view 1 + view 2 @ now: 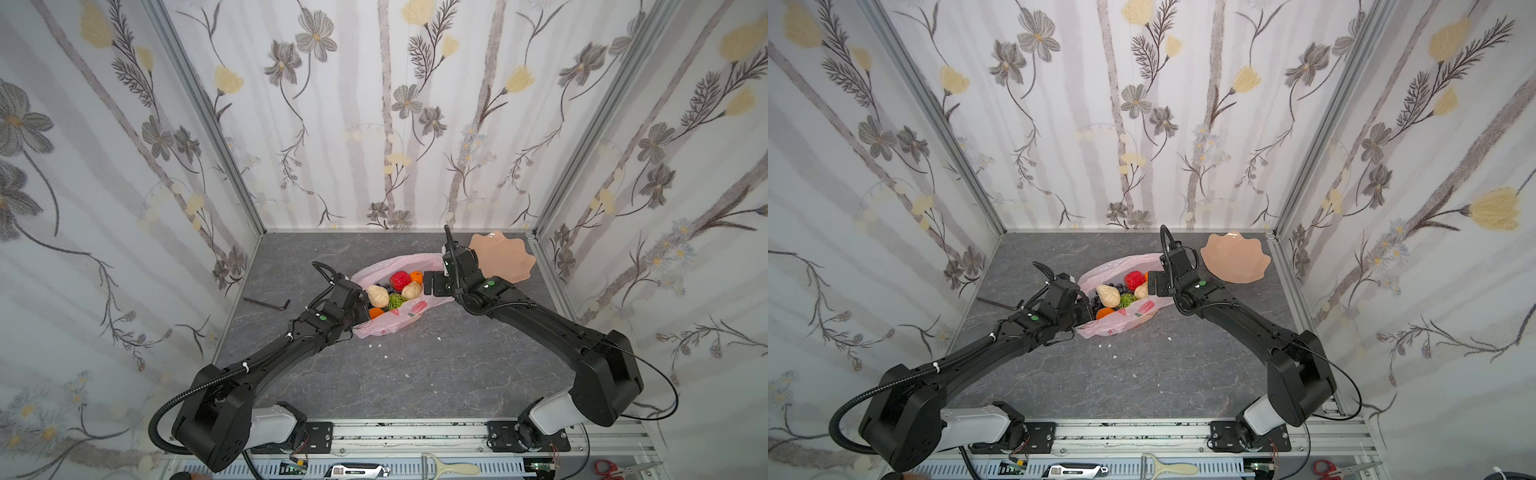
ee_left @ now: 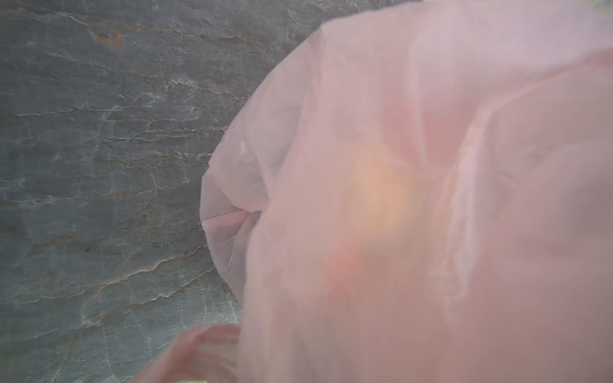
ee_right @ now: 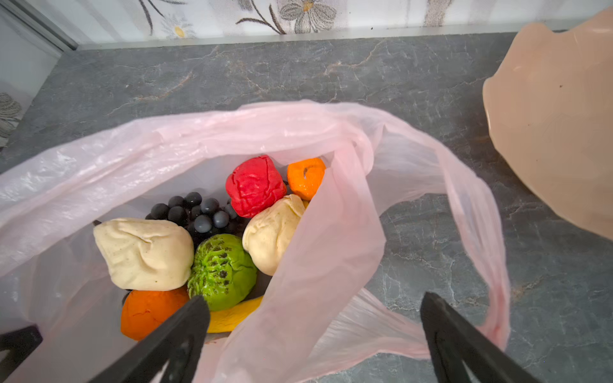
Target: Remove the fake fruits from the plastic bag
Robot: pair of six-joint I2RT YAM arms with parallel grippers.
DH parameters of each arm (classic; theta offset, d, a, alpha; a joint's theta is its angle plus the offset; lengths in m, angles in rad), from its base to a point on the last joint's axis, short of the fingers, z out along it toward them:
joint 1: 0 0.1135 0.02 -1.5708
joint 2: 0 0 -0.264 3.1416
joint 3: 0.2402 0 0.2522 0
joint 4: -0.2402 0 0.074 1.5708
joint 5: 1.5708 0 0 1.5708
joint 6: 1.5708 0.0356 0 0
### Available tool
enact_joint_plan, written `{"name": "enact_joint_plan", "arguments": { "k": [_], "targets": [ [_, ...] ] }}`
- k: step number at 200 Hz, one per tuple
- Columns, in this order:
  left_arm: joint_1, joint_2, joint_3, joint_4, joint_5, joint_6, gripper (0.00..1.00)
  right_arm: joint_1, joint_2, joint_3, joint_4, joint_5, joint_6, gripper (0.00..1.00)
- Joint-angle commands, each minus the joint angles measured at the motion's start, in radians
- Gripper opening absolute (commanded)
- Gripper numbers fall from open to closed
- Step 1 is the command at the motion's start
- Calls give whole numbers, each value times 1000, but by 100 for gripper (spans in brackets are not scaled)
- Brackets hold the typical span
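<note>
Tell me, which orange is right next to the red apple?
The orange showing its dark stem mark, right beside the red apple. The other orange lies by the green fruit and banana.

The bag (image 3: 232, 132) is thin, glossy, crinkled pink plastic; the bench (image 3: 431, 83) looks like matt grey veined stone; the dish (image 3: 547, 116) is smooth, faintly shiny plastic.

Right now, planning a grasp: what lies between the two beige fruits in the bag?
The green fruit and the dark grapes; the right wrist view shows this best.
</note>
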Motion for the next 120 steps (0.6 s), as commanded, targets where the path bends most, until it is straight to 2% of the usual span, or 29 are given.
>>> {"name": "enact_joint_plan", "arguments": {
  "k": [1, 18, 37, 54, 63, 70, 88, 110, 120],
  "targets": [
    [-13, -3, -8, 63, 18, -29, 0, 8, 2, -68, 129, 16, 95, 100],
    [-25, 6, -12, 74, 21, -37, 0, 9, 53, -48, 164, -65, 98, 97],
    [-25, 5, -25, 88, 15, -51, 0, 0, 101, -18, 169, -107, 88, 79],
    [-17, -8, -45, 92, -3, -72, 0, -45, 83, -92, 266, -199, 87, 56],
    [1, -18, -65, 100, -6, -87, 0, -99, 66, -161, 337, -287, 106, 35],
    [23, -22, -86, 112, 5, -99, 0, -143, 56, -210, 395, -356, 117, 22],
    [87, -23, -131, 148, 55, -114, 0, -232, 40, -308, 514, -498, 139, 1],
    [98, 13, -119, 144, 90, -89, 9, -267, 50, -341, 551, -561, 150, 0],
    [87, 20, -111, 139, 97, -76, 20, -263, 49, -346, 557, -562, 151, 0]
  ]
}}
